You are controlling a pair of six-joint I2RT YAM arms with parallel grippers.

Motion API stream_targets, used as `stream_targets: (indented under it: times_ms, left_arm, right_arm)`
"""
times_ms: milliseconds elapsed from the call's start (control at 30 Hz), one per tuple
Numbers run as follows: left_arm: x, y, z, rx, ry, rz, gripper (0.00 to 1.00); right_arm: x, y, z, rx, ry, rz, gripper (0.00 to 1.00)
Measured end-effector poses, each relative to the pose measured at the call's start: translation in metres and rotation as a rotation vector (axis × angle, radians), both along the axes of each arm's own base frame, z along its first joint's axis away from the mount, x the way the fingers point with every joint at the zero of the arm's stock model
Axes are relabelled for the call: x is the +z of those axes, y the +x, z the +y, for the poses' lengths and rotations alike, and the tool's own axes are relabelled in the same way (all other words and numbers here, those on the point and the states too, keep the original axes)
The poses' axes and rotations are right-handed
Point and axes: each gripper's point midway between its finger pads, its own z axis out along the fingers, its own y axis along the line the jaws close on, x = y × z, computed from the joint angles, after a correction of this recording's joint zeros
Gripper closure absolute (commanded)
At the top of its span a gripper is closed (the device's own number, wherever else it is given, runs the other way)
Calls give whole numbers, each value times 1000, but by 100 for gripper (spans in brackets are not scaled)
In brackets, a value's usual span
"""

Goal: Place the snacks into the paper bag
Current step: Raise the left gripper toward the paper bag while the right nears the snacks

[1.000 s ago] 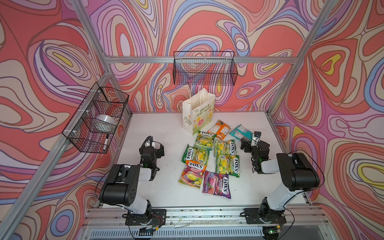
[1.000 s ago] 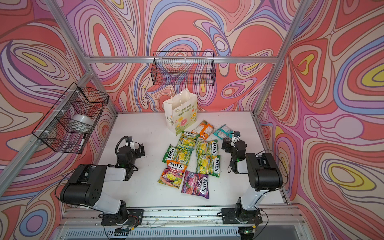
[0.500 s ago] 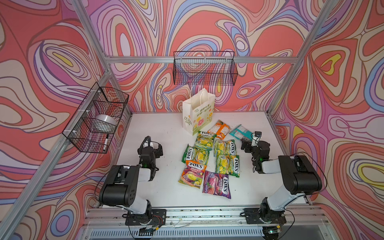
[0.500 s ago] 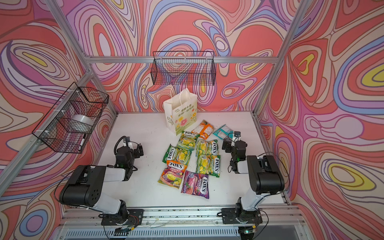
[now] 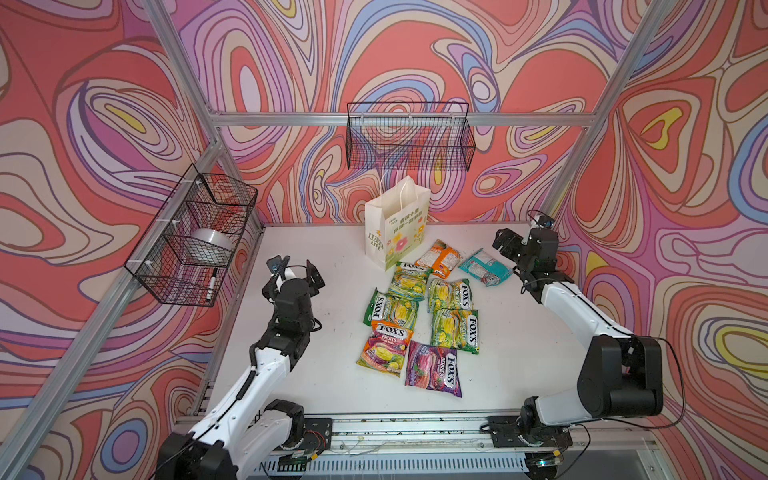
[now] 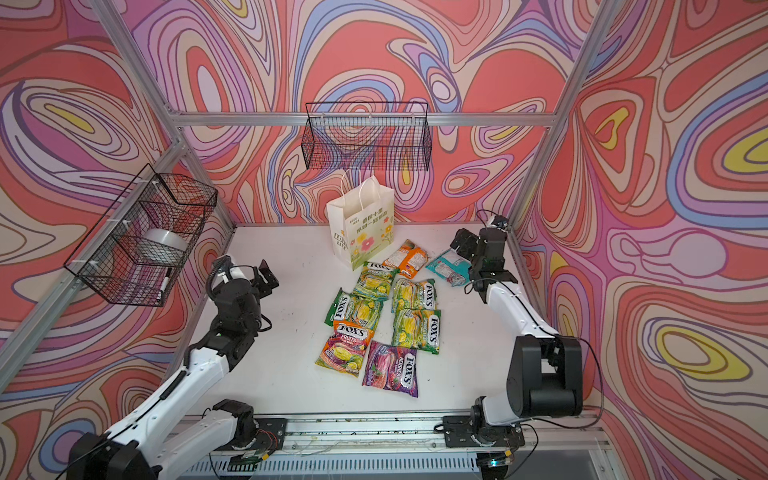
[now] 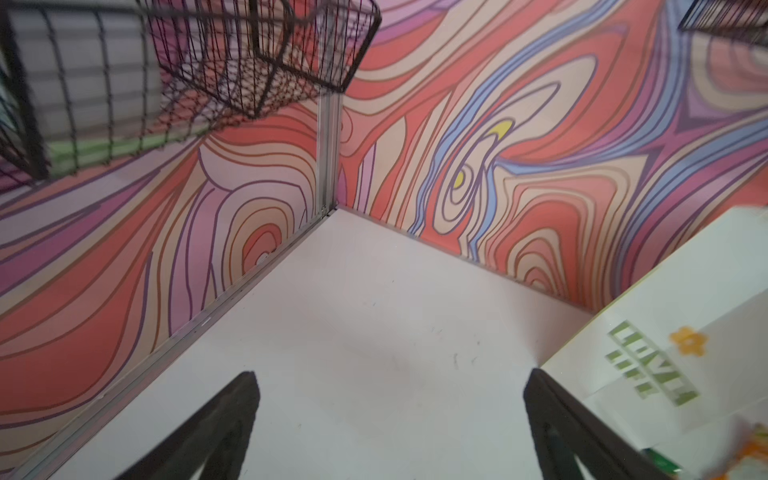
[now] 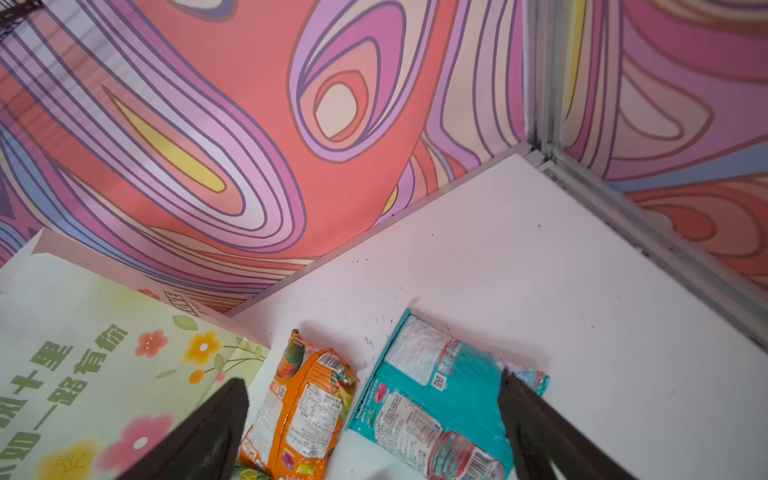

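The white paper bag (image 5: 397, 224) (image 6: 359, 226) stands upright near the back wall, and shows in the left wrist view (image 7: 665, 332) and the right wrist view (image 8: 83, 353). Several snacks lie flat in front of it: green FOX'S packets (image 5: 455, 328), an orange one (image 5: 440, 257) (image 8: 303, 407), a teal one (image 5: 484, 266) (image 8: 436, 399), a purple one (image 5: 434, 368) and an orange fruit one (image 5: 384, 345). My left gripper (image 5: 296, 268) (image 7: 391, 374) is open over bare table, left of the bag. My right gripper (image 5: 503, 245) (image 8: 372, 378) is open high above the table near the teal packet, holding nothing.
A black wire basket (image 5: 195, 237) on the left wall holds a tape roll and a marker. Another wire basket (image 5: 409, 137) hangs on the back wall above the bag. Aluminium frame posts (image 5: 569, 166) stand at the back corners.
Both arms have unfolded and stretched toward the back of the table, carrying their grippers higher and farther away. Both grippers stayed open. The packets and bag have not moved.
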Motion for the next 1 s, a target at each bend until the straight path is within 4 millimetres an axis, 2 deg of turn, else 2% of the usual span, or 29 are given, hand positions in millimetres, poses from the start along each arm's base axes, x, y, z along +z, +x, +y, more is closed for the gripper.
stream_targets:
  times_ms: [67,133,233,333,400,467,567,667,733,867,1000]
  left_arm:
    - [30,-5,-9,-60,-45,7,0]
    - [42,-10,-19,-125,-63,42,0]
    - [37,-19,-35,-226,-88,138,0]
    - [25,-31,-52,-329,-118,245,0]
    - [23,-39,-63,-398,-138,294,0]
    - [28,-44,-77,-478,-159,326,0]
    - [40,-41,-103,-616,-187,357,0]
    - [40,-22,-122,-686,-217,425,1]
    - [37,3,-135,-700,-228,481,1]
    - [21,54,-167,-690,-228,577,3]
    - [18,106,-193,-621,-257,611,8]
  right_arm:
    - [-7,-1,12,53,55,35,2]
    - [-12,-5,21,86,102,66,2]
    - [-9,-11,30,117,154,51,2]
    - [2,-32,35,131,191,-8,2]
    - [19,-44,38,150,205,-42,2]
    - [47,-53,43,179,213,-116,2]
    - [79,-77,50,228,218,-227,1]
    - [96,-93,57,271,222,-272,2]
    - [100,-98,60,287,221,-279,1]
    - [92,-106,62,293,215,-237,1]
    - [84,-113,64,288,207,-194,2]
